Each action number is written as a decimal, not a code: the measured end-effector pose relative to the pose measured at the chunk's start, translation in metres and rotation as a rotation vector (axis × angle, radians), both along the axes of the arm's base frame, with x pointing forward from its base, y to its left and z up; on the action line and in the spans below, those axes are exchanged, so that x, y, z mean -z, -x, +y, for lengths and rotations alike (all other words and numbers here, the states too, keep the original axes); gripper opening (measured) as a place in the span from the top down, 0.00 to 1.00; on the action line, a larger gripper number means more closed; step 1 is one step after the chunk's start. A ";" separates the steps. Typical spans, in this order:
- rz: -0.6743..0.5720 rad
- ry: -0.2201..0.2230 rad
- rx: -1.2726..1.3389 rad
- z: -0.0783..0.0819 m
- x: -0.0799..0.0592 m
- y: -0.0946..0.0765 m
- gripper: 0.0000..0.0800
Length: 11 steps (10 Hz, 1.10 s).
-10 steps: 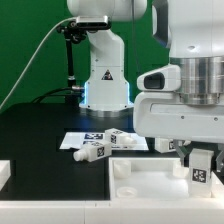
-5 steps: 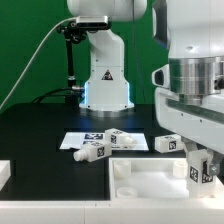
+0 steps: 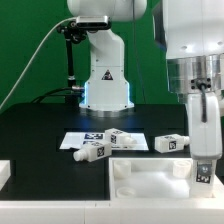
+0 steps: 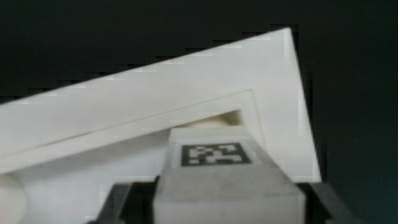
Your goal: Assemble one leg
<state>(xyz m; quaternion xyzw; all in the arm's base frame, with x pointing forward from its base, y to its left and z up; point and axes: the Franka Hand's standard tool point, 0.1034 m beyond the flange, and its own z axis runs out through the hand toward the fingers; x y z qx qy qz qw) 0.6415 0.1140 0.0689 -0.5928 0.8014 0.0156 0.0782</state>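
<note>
My gripper (image 3: 204,162) is shut on a white leg (image 3: 203,174) with a tag on it. It holds the leg upright over the corner of the large flat white panel (image 3: 145,178) on the exterior view's right. In the wrist view the leg (image 4: 217,175) sits between my dark fingers (image 4: 128,205), my gripper (image 4: 222,208) closed on it, just above the panel's corner (image 4: 160,105). Whether the leg's end touches the panel cannot be told. Three more legs lie on the table behind the panel: one (image 3: 92,151), one (image 3: 125,140) and one (image 3: 170,143).
The marker board (image 3: 80,137) lies under two of the loose legs. The robot's white base (image 3: 105,80) stands at the back, with a black post and cable to its left. A white piece (image 3: 4,172) sits at the exterior view's left edge.
My wrist has turned with the leg, still standing over the panel's right corner. The loose leg behind it has come further into view.
</note>
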 end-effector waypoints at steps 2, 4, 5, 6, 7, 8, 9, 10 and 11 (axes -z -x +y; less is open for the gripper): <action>0.007 -0.006 0.055 0.000 0.000 0.000 0.64; 0.003 -0.003 0.020 0.000 0.000 0.000 0.64; -0.004 0.004 -0.031 -0.001 -0.001 0.000 0.64; -0.035 0.030 -0.262 -0.005 -0.004 -0.002 0.35; -0.049 0.050 -0.433 -0.005 -0.005 -0.002 0.35; -0.061 0.071 -0.625 -0.003 -0.006 -0.001 0.22; -0.064 0.074 -0.651 -0.004 -0.005 -0.001 0.22; -0.072 0.082 -0.721 -0.004 -0.005 -0.001 0.19; -0.081 0.090 -0.800 -0.004 -0.004 -0.001 0.19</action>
